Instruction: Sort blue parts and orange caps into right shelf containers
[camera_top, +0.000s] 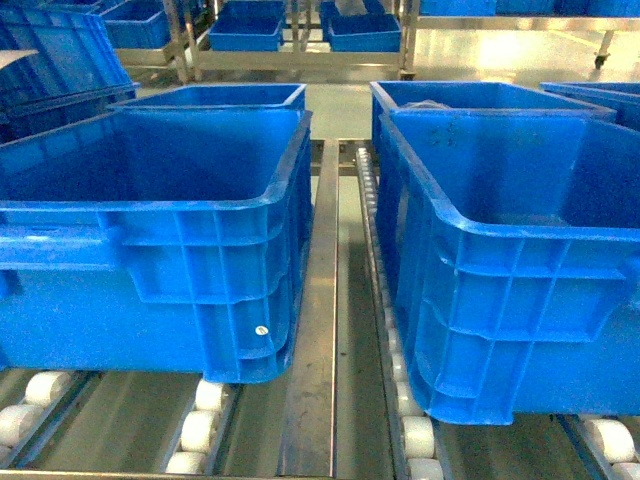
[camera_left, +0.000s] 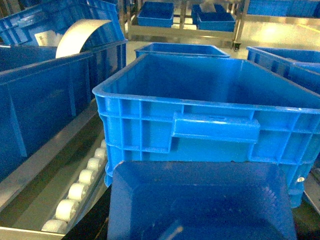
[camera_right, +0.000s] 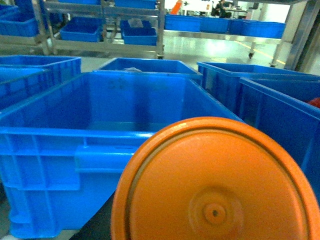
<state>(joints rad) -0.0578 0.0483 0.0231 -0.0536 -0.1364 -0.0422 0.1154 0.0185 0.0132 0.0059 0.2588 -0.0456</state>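
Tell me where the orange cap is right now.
The orange cap fills the bottom right of the right wrist view, close to the camera, in front of a deep blue crate.

Two large deep bright-blue plastic crates with ribbed walls (camera_top: 180, 250) (camera_top: 510, 260) are seen at the front edge of the roller shelf in the head view, and two more behind them. One round orange plastic cap (camera_right: 215, 185) and one blue moulded plastic part (camera_left: 200, 205) are counted in the wrist views.
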